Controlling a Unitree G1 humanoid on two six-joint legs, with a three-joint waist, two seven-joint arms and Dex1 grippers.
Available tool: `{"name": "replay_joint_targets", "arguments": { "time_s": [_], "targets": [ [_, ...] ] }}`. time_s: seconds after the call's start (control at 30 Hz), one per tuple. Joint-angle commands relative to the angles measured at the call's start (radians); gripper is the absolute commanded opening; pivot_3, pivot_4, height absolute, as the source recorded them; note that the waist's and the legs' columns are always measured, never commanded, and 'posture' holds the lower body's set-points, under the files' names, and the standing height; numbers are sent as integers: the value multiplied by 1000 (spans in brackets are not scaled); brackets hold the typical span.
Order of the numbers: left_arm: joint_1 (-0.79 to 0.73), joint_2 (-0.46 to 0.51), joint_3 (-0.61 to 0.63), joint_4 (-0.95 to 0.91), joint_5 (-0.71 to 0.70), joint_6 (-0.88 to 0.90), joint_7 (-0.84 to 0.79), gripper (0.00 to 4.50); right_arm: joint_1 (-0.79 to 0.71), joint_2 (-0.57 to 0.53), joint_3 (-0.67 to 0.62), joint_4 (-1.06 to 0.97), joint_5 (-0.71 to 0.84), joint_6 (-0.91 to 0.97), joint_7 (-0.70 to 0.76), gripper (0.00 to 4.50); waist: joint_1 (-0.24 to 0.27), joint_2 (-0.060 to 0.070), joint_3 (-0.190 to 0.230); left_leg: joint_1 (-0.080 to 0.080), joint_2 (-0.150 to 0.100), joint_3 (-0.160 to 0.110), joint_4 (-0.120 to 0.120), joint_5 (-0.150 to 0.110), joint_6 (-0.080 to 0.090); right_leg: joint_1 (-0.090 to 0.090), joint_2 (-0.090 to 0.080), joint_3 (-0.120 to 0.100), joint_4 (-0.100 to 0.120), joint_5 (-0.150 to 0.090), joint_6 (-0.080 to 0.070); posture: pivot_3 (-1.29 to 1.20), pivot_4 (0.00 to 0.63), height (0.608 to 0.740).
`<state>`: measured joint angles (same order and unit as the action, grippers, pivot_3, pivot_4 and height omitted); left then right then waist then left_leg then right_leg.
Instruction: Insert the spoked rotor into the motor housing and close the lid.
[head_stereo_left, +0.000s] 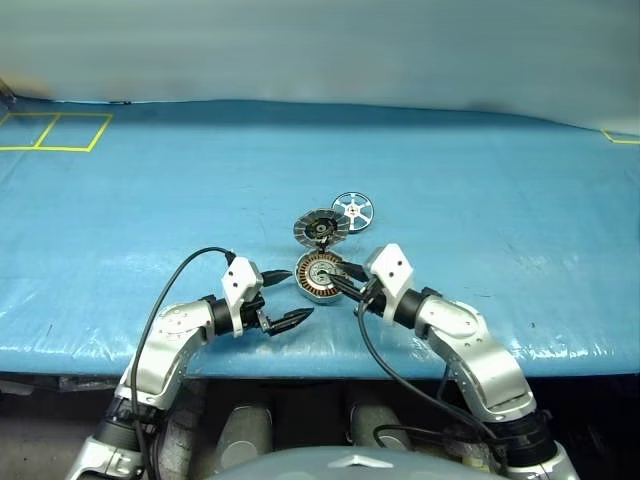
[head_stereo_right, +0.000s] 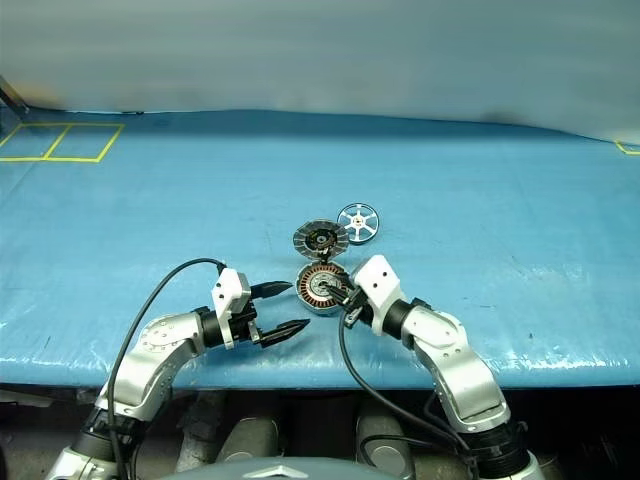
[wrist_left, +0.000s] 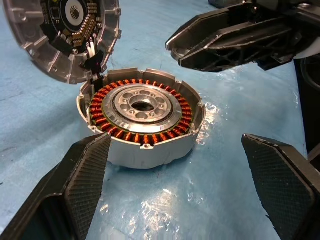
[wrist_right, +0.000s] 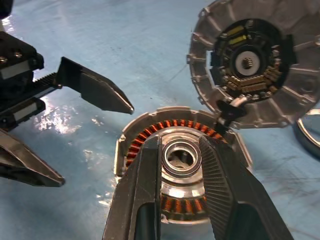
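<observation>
The right end effector (wrist_right: 180, 175) hovers over the housing (wrist_left: 142, 120) with its two fingers narrowly parted; in the right wrist view its tips frame the housing's central hub. Whether they touch the metal I cannot tell. The left end effector (head_stereo_left: 285, 297) is spread wide and empty, its tips just beside the housing on the robot's left, one finger (wrist_left: 82, 175) close against the housing wall.

The housing sits on the blue desk (head_stereo_left: 150, 200) near its front edge, around the middle. Inside is a ring of copper windings around a silver hub with a central hole. The lid (head_stereo_left: 321, 228) stands open, tilted up from the housing's far rim, ribbed inner face showing. The rotor (head_stereo_left: 353, 209) lies flat on the desk just beyond the lid, towards the right, outside the housing.

Both forearms reach in low over the front edge, angled inward towards each other.
</observation>
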<state>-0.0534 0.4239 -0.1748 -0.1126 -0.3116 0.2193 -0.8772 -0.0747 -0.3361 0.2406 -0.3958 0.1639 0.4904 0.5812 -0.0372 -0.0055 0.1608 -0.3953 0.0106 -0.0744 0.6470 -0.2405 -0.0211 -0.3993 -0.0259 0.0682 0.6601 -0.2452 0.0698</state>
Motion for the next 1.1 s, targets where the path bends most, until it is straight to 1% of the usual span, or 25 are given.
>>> {"name": "replay_joint_targets", "arguments": {
  "time_s": [0.03, 0.2, 0.37, 0.53, 0.73, 0.9, 1.1],
  "targets": [
    [-3, -12, 7, -1, 6, -26, 12, 4500, -43, 18, 10, 22, -1, -21, -7, 1111, 0, 0, 0, 0, 0, 0, 0, 0, 0, 0, 0, 0, 0, 0, 0, 0, 150, 740],
    [0, -14, 9, -3, 6, -29, 19, 4500, -84, 34, -4, 97, 5, -29, -16, 1111, 0, 0, 0, 0, 0, 0, 0, 0, 0, 0, 0, 0, 0, 2, -3, 0, 150, 740],
    [18, -7, 18, -22, -3, -24, 29, 4500, -99, 23, 20, 162, -8, -38, 1, 1111, 0, 0, 0, 0, 0, 0, 0, 0, 0, 0, 0, 0, 0, 2, -4, 0, 150, 740],
    [30, -2, 29, -37, -11, -14, 37, 4500, -108, 29, 57, 168, -26, -50, 12, 1111, -1, 0, 0, 0, 0, 0, 0, 0, 0, 0, 0, 0, 0, 2, -3, 0, 150, 740],
    [35, 4, 25, -55, -17, 11, 47, 4500, -124, 34, 67, 194, -49, -50, 5, 1111, 0, 0, 0, 0, 0, 0, 0, 0, 0, 0, 0, 0, 0, 2, -3, 0, 150, 740],
    [31, 8, 23, -71, -17, 28, 53, 4500, -128, 29, 46, 215, -55, -60, -3, 1111, 0, 0, 0, 0, 0, 0, 0, 0, 0, 0, 0, 0, 0, 2, -3, 0, 150, 740],
    [30, 10, 24, -87, -18, 43, 55, 4500, -135, 16, 39, 196, -49, -54, 9, 1111, 0, 0, 0, 0, 0, 0, 0, 0, 0, 0, 0, 0, 0, 2, -3, 0, 150, 740]
  ]
}}
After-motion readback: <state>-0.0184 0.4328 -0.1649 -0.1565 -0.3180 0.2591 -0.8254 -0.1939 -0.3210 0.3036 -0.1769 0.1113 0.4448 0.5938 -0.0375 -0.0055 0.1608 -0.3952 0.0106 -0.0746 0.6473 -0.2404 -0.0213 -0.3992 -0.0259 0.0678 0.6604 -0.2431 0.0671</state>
